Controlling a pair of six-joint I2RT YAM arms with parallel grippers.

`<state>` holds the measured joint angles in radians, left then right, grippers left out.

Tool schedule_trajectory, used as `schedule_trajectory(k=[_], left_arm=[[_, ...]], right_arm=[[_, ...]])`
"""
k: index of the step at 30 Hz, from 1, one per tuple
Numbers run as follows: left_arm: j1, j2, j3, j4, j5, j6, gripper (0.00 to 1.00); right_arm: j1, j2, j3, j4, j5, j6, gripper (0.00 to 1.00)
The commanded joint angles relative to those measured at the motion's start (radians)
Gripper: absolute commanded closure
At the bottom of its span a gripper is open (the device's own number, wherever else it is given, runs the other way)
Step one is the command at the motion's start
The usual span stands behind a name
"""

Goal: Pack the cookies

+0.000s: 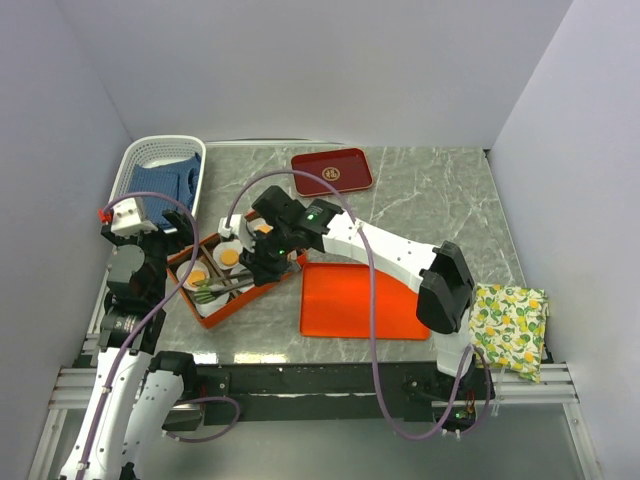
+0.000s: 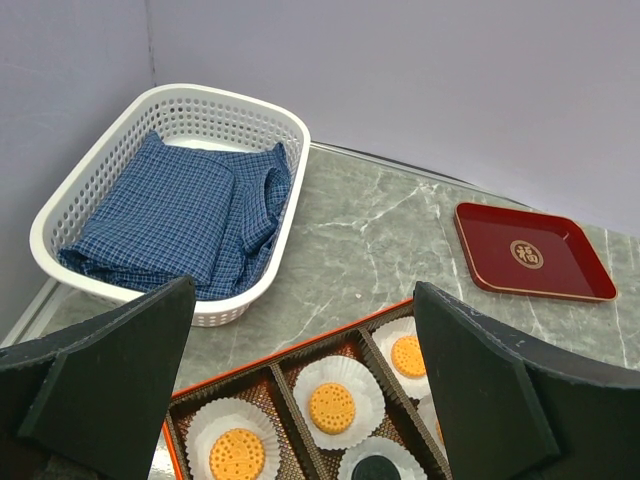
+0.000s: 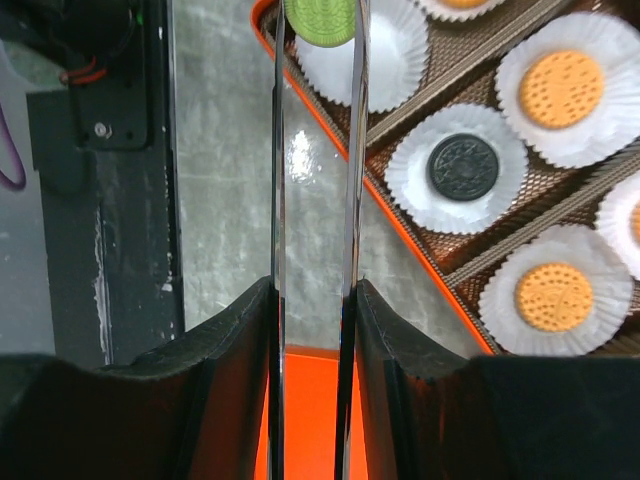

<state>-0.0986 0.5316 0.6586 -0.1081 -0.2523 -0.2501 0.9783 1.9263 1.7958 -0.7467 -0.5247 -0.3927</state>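
Squeezing tongs (image 3: 279,150), the right gripper (image 3: 313,290) holds the green cookie (image 3: 321,18) above the orange box (image 3: 545,185). The left gripper (image 2: 300,300) gapes wide to the left of it.

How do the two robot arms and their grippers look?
The left arm and right arm have white links with black joints; a purple cable loops along each. A small green light glows on the right arm. Fingers are black.

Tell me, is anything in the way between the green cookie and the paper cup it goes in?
Nothing visible is. The green cookie, pinched in the tongs that the right gripper holds, is right over a white paper cup, with nothing between them.
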Motion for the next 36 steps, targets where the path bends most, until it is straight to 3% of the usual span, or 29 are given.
schedule_trajectory(k=[1, 36], left_arm=[[0.002, -0.008, 0.003, 0.048, 0.001, -0.005, 0.04], [0.002, 0.002, 0.003, 0.048, 0.015, -0.003, 0.03]], right_arm=[[0.003, 0.017, 0.042, -0.005, 0.011, -0.032, 0.66], [0.017, 0.152, 0.132, -0.029, 0.061, -0.009, 0.51]])
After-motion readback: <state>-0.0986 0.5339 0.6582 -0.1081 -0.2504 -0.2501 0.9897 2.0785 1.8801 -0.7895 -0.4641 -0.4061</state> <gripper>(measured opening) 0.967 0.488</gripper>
